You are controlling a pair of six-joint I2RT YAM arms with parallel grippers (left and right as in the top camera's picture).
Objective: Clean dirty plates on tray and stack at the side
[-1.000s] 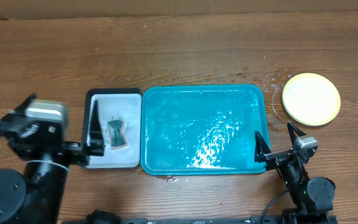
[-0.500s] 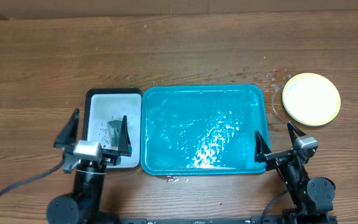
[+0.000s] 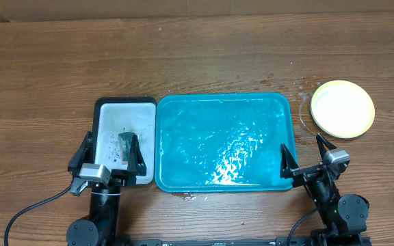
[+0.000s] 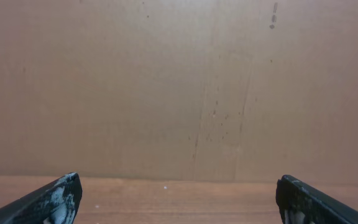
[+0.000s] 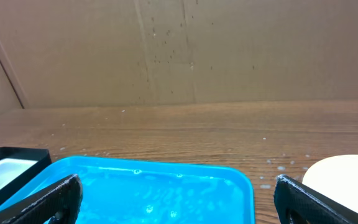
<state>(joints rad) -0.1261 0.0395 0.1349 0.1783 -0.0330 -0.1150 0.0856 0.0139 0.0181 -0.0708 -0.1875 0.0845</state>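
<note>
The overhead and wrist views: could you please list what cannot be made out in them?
- Overhead: whether more plates lie under the yellow-rimmed plate; seen from above, it hides anything beneath.
- Right wrist: that plate is cut off by the lower right corner.
- Overhead: the dark item in the small white tray is too small to identify.
- Left wrist: no tray or plate in frame.

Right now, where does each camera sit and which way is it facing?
Overhead: above the table, looking straight down; shows tray, plate, left gripper, right gripper.
Left wrist: low on the left arm, facing the cardboard wall; own fingers at bottom corners.
Right wrist: low on the right arm, facing across the tray; fingers likewise.
Shared: overhead and right wrist both show tray and plate.
</note>
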